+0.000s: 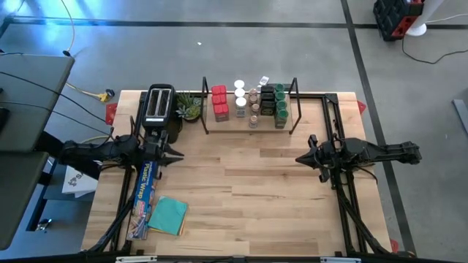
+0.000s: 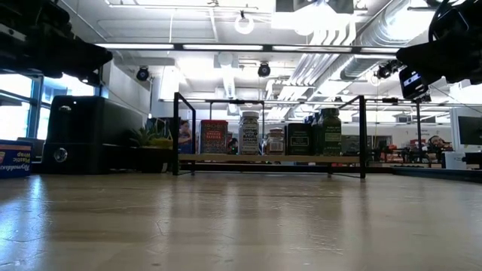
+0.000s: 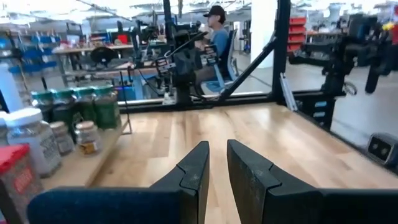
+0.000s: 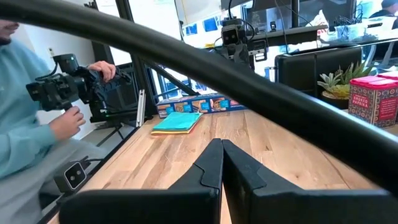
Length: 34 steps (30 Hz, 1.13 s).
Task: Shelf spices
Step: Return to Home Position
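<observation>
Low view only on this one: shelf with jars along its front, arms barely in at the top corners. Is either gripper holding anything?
Observer: No. The left gripper is empty, with a narrow gap between its fingers; the right gripper is shut on nothing.
Operator: Where are they?
Observer: Apart from the shelf: left in front of the toaster, right over the table before the shelf's right end.
Operator: Anything lying loose?
Observer: A teal cloth beside the long blue plastic wrap box, on the left arm's side.
</observation>
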{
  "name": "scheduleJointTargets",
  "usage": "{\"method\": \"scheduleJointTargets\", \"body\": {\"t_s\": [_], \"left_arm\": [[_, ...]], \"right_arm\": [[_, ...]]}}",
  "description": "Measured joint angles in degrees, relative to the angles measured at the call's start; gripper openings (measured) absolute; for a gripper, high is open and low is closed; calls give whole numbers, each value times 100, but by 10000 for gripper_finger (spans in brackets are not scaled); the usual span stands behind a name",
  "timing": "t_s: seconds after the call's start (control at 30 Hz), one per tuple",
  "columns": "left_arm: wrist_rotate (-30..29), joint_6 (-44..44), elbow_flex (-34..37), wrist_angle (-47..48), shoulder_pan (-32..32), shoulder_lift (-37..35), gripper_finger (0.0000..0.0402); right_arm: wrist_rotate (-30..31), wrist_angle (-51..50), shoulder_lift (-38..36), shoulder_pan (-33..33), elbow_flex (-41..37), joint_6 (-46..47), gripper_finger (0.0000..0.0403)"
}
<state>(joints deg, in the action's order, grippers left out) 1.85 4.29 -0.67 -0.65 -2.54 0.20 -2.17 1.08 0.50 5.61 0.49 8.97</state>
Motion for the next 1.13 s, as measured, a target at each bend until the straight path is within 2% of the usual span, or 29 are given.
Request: {"method": "scheduleJointTargets", "body": {"t_s": [0.13,1.13], "left_arm": [[-164,-530,0,27,-5,-1,53],[-125,-515,0,27,106,1,53]], "right_arm": [[0,-2,20,0,0,0,0],[0,-2,25,0,0,0,0]]}}
